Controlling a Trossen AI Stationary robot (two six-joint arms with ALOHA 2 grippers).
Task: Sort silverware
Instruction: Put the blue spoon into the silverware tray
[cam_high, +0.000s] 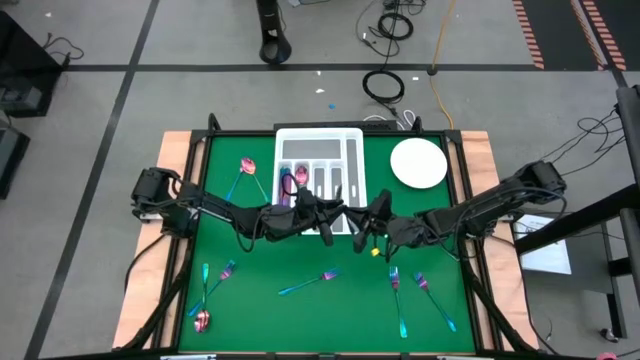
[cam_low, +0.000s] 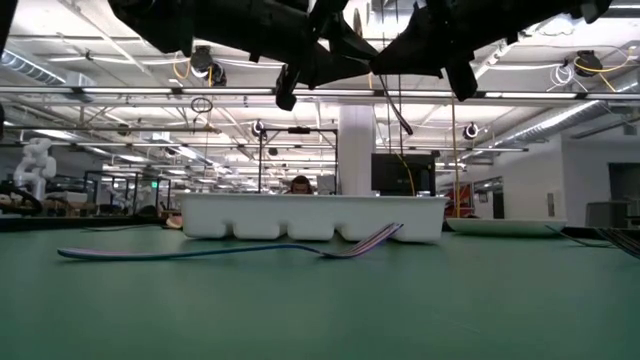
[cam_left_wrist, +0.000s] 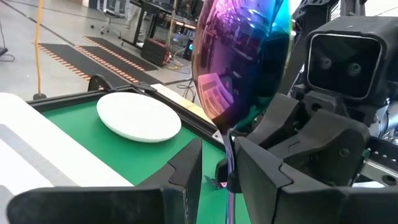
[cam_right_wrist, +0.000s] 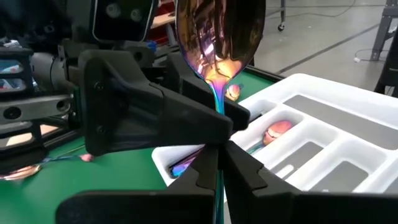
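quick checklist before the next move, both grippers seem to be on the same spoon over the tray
1. Right gripper shut on the spoon handle: ok.
2. Left gripper around the same spoon: ok; firm clamp: cannot tell.
3. Spoon clear of the table, bowl upright: ok.
4. White tray under the meeting point: ok.
5. A tray compartment already holds spoons, so a target exists: ok.
6. Loose silverware on the green mat, like the fork, left to sort: not ok.
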